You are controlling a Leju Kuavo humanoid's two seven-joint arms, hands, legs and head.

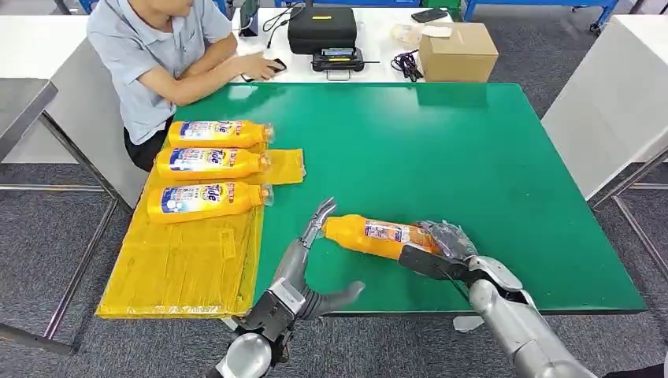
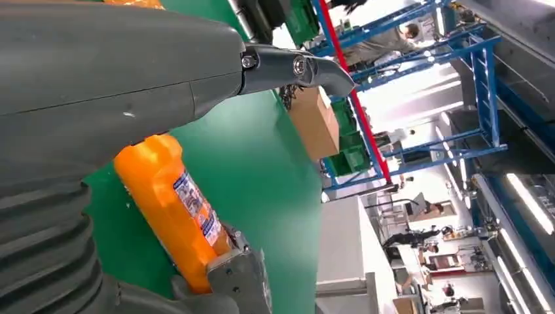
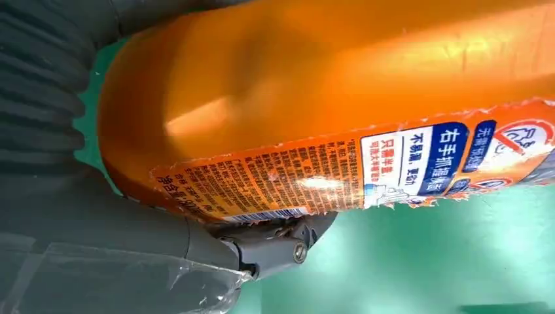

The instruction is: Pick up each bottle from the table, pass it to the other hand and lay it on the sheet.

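Note:
An orange bottle (image 1: 369, 235) (image 2: 173, 209) (image 3: 327, 98) with a printed label lies level just above the green table (image 1: 441, 150), near its front edge. My right hand (image 1: 437, 248) grips one end of it, where clear plastic shows. My left hand (image 1: 311, 268) is spread wide at the bottle's free end and holds nothing; its fingertips (image 1: 321, 214) reach that end and the thumb (image 1: 346, 295) (image 2: 294, 69) sticks out below. Three matching bottles (image 1: 209, 165) lie side by side on the far part of the yellow sheet (image 1: 181, 260) at the table's left.
A person (image 1: 157, 55) sits at the far left corner with an arm on the white table behind. A black case (image 1: 321, 30) and a cardboard box (image 1: 457, 51) stand there. The near half of the yellow sheet is bare. Grey floor surrounds the table.

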